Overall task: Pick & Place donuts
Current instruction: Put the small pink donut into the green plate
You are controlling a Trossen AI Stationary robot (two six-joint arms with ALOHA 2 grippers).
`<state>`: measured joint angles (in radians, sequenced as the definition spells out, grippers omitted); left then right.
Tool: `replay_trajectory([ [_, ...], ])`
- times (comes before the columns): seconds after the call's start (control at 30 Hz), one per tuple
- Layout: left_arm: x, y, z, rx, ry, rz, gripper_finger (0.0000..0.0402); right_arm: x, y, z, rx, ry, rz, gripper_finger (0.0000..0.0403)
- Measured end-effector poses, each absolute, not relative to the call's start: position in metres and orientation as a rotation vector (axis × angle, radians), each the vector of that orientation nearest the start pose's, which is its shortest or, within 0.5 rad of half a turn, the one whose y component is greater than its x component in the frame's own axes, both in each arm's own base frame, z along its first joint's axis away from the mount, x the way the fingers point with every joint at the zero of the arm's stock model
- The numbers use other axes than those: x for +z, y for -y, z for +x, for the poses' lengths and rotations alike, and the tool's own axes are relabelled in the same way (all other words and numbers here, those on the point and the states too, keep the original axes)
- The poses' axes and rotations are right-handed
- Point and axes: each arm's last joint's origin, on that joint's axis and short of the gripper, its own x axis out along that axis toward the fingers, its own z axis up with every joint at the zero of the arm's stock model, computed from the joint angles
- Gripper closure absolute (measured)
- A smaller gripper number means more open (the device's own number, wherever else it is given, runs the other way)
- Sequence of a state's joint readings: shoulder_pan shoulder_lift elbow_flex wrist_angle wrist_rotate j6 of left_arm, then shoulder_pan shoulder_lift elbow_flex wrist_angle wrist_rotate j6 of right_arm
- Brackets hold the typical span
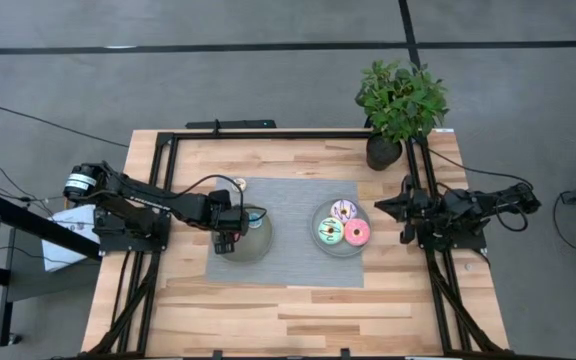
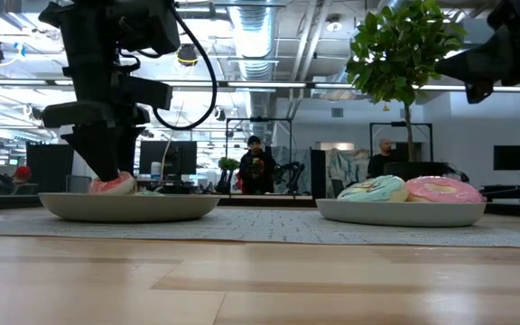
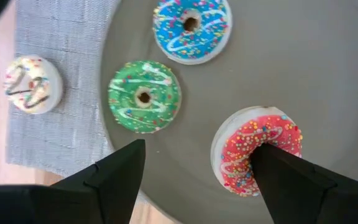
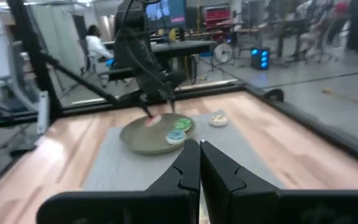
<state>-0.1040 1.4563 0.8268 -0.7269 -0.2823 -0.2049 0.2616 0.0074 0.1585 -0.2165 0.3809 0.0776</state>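
red-frosted and speckled with sprinkles, a small toy ring donut [image 3: 258, 149] lies on the grey round plate [image 3: 328, 74] at the left end of the grey woven mat [image 1: 293, 215], directly under the left gripper [image 1: 230, 238], whose fingers stand wide apart. in the left wrist view one dark fingertip [image 3: 272, 163] rests on or just over the red donut's hole while the other fingertip [image 3: 126, 165] is off to the side over bare plate, so the ring sits at one finger and not between the two; any grasp would likely need the gripper shifted across until the ring is centred. a ring has no long axis, so approach angle matters little.

a small green sprinkled donut [image 3: 143, 96] and a small blue sprinkled donut [image 3: 191, 29] share the same plate, near the red one but apart from it; a small tan donut [image 3: 32, 84] lies off the plate on the mat, just beside the rim.

on the second grey plate [image 1: 340, 247], toward the right end of the mat, sit the large pink donut [image 1: 357, 233], the large mint-green donut [image 1: 329, 232] and the large white-lilac sprinkled donut [image 1: 344, 210], close together.

the right gripper [image 4: 199, 163] is moving, closed and empty near the tabletop's right edge. a potted green plant [image 1: 400, 105] stands at the far right corner of the pale wood tabletop [image 1: 298, 310]. people stand in the workshop beyond.
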Motion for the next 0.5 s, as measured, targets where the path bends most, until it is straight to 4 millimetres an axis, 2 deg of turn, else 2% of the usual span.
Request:
replay_trajectory([
  [0.27,0.177,0.017,0.244,0.318,-1.291,0.109,0.0121,0.197,-0.02,0.095,-0.039,-0.08,0.053,0.0402],
  [0.5,0.177,0.017,0.244,0.317,-1.29,0.107,0.0121,0.194,-0.031,0.119,-0.014,-0.118,0.03,0.0402],
])
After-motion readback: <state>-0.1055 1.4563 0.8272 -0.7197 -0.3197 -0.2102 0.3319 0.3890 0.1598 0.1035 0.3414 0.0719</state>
